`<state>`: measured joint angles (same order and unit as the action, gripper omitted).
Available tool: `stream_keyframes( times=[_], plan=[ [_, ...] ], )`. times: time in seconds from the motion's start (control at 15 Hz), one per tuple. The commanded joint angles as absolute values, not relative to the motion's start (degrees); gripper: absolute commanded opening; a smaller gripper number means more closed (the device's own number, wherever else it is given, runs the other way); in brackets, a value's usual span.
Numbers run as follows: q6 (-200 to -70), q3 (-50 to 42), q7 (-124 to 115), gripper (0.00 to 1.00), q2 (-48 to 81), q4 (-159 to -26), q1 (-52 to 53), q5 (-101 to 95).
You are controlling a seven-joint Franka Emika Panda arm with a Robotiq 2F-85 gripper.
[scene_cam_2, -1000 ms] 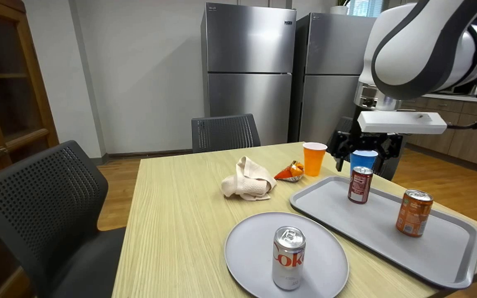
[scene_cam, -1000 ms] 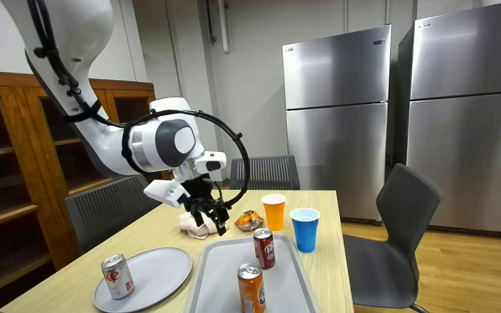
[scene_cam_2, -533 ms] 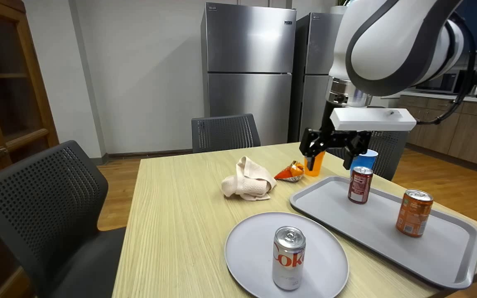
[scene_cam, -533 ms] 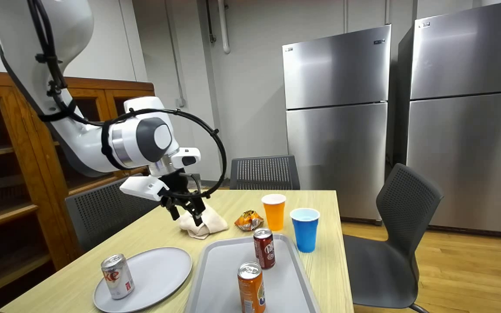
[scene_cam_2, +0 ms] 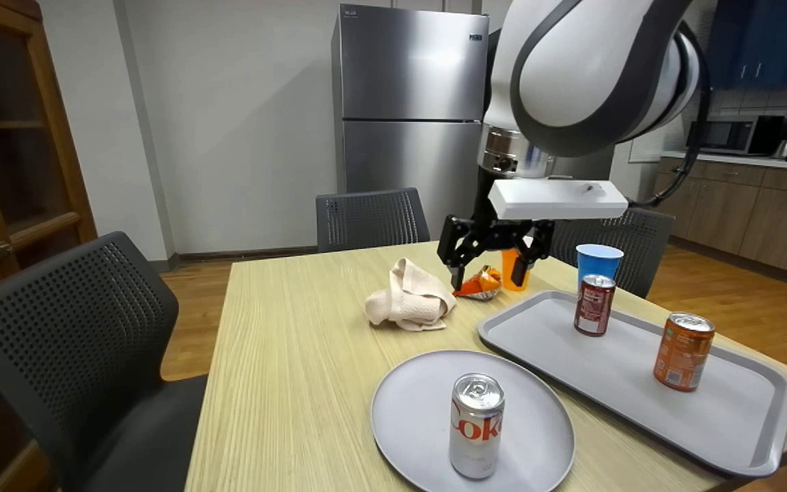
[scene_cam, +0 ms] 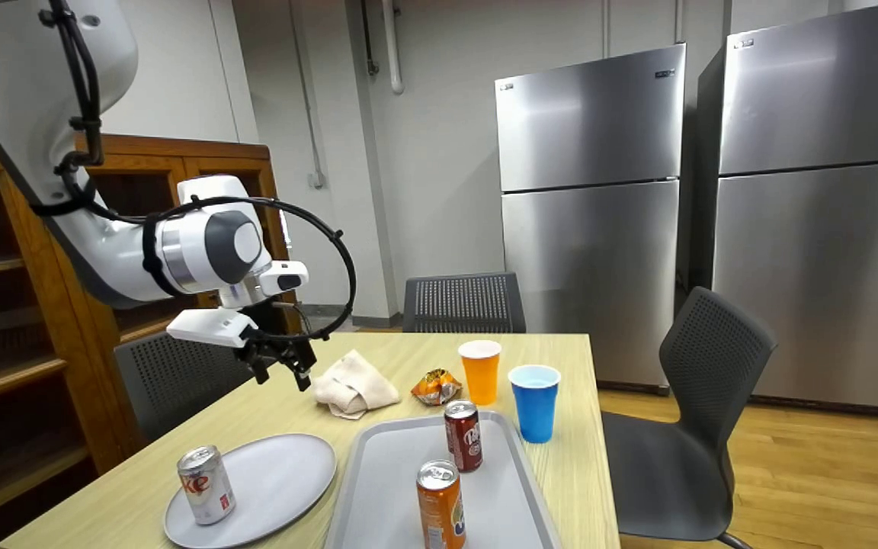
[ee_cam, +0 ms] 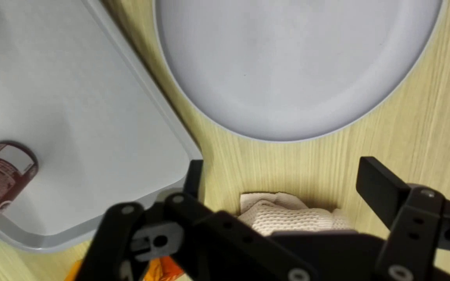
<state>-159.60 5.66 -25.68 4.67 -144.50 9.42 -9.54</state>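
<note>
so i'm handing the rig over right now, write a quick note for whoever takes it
Gripper: jaws wide open, empty, above the table.
Nearby: the cloth lies bunched next to an orange wrapper.
Cans: silver can on the round plate; dark red can and orange can on the tray.
Cups: orange cup and blue cup stand by the tray.
Done: all three cans are upright on plate or tray.
Left: nothing is gripped yet; the cloth looks closest.
</note>
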Motion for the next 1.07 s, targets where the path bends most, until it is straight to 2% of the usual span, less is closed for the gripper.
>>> stream_keyframes(
  times=[0.0, 1.0],
  plan=[
    [-156.25, 7.66, -22.59, 1.00, 7.47, -140.68, 11.18, -6.90],
    [-151.30, 9.05, -18.78, 1.00, 14.26, -136.19, 16.15, -6.28]
  ],
)
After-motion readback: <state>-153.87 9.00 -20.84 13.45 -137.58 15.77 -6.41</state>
